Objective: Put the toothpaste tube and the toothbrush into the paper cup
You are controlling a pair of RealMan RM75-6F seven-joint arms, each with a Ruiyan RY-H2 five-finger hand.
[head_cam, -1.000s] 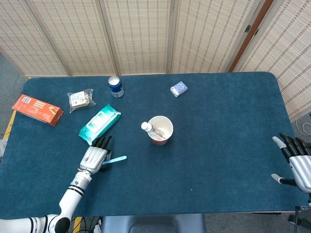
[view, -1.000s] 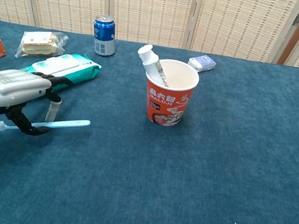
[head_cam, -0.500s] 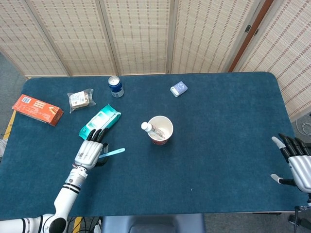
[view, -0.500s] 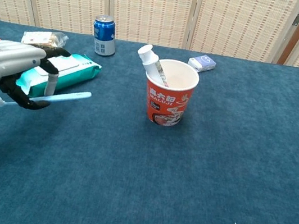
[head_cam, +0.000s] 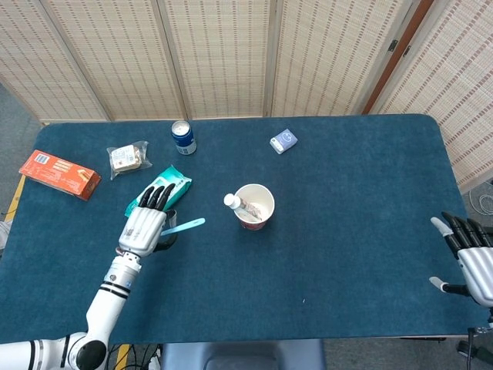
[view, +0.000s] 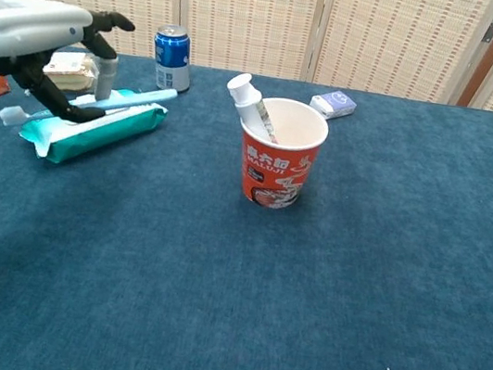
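Observation:
The red and white paper cup (head_cam: pixel 254 206) (view: pixel 279 165) stands mid-table. A white toothpaste tube (head_cam: pixel 238 203) (view: pixel 249 99) leans inside it, cap end sticking out over the left rim. My left hand (head_cam: pixel 146 226) (view: pixel 36 34) holds the light blue toothbrush (head_cam: pixel 183 226) (view: pixel 124 100) raised above the table, left of the cup, its handle pointing toward the cup and its bristle end (view: pixel 12 114) behind the hand. My right hand (head_cam: pixel 471 258) hovers above the table's right edge, fingers spread, holding nothing; the chest view does not show it.
A teal wet-wipes pack (head_cam: pixel 159 190) (view: pixel 87 125) lies just under and behind my left hand. A blue can (head_cam: pixel 183 136) (view: pixel 170 57), a wrapped snack (head_cam: pixel 127 157), an orange box (head_cam: pixel 59 173) and a small blue-white box (head_cam: pixel 283 140) (view: pixel 333 103) sit toward the back.
My left hand has lifted the toothbrush off the table and carried it upward and away from the front edge, over the wipes pack. The right hand has not moved.

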